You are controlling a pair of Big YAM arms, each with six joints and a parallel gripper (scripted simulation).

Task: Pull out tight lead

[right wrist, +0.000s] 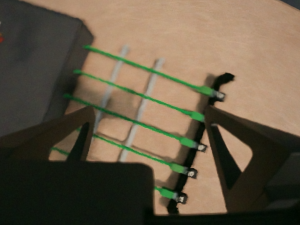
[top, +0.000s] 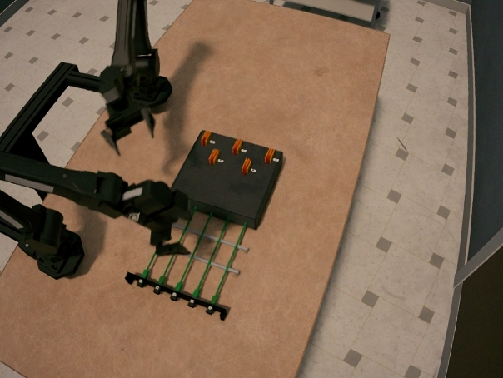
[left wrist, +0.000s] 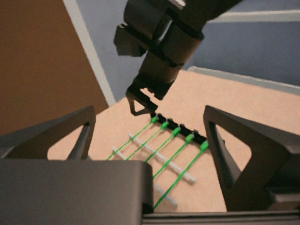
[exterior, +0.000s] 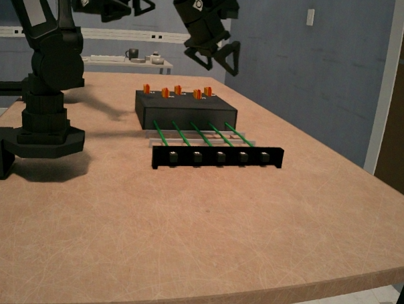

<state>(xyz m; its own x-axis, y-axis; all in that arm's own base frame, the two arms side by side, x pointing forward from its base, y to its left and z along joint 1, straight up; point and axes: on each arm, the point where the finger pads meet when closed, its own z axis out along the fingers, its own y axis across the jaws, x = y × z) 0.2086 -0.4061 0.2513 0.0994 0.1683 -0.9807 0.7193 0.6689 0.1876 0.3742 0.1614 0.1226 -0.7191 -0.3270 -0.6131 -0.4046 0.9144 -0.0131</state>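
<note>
Five green leads [top: 214, 300] [exterior: 181, 133] [left wrist: 204, 145] [right wrist: 200, 90] run side by side from the front face of the dark box [top: 225, 191] [exterior: 190, 117] [right wrist: 35, 64] to plugs in the black port rail [top: 218, 309] [exterior: 184, 157]. All five plugs look seated. Five orange handles [top: 270, 156] [exterior: 165, 92] stand on the box in two staggered rows; their letters are too blurred to read. My right gripper [exterior: 222, 71] [right wrist: 149, 111] is open and empty, above the leads. My left gripper [top: 136, 146] is open and empty, raised to the left of the box in the top view.
Two thin grey bars [top: 247, 250] [right wrist: 159, 64] cross the leads between box and rail. The right arm reaches over the left part of the leads in the top view and hides some of them. A black frame [top: 46, 104] stands at the table's left edge, beside the arm bases.
</note>
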